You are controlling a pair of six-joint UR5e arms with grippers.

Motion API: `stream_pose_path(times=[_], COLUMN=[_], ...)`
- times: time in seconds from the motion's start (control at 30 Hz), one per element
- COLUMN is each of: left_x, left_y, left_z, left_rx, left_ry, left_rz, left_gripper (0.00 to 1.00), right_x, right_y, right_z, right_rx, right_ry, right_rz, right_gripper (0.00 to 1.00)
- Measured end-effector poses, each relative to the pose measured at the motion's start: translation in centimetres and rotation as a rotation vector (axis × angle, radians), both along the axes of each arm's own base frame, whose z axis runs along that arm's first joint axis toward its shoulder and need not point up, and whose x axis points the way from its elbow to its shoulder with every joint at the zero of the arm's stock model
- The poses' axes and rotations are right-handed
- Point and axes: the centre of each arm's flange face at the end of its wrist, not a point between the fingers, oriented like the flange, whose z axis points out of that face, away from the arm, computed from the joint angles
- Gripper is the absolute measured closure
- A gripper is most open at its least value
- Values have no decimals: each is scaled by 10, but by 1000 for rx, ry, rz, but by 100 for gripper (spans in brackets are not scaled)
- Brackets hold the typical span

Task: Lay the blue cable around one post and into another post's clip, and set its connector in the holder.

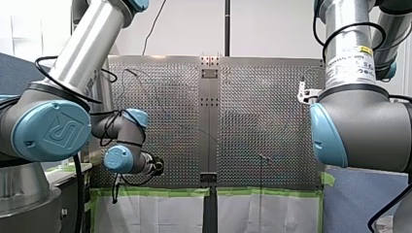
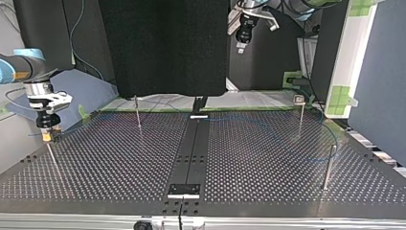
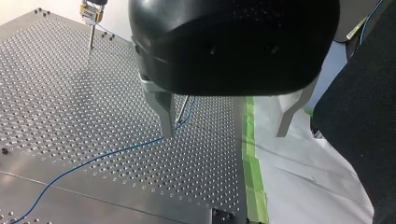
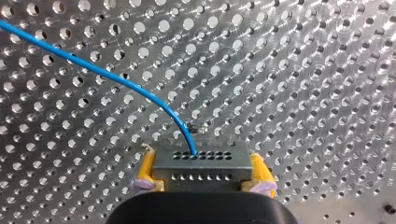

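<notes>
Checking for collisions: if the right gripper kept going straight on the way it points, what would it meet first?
Probably the thin post right under the connector that my right gripper clamps; beyond it, the perforated table. Whether they touch now is unclear.

- I see the blue cable (image 3: 100, 155) as a thin line lying slack on the desk (image 3: 56, 93), reaching the foot of a slim metal post (image 3: 183, 108).
- Its connector (image 4: 200, 164), a small grey block with two rows of holes, sits level between the yellow pads of my right tool (image 4: 201, 179).
- At the top view's right stand a near post (image 2: 328, 167) and a far post (image 2: 300, 120), upright and apart; the far one carries a small clip (image 2: 299, 99).
</notes>
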Motion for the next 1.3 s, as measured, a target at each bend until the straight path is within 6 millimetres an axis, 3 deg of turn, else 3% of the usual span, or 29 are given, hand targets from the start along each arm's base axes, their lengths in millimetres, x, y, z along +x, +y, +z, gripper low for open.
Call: stream_pose_path(times=[1.3], left_x=[0], left_y=[0], left_z=[0], left_rx=[5], left_ry=[3], left_rz=[-1], left_gripper=[0], right_x=[0], right_y=[-3], right_z=[-5], right_rx=[-30], right_ry=[37], right_rz=[8], right_gripper=[100])
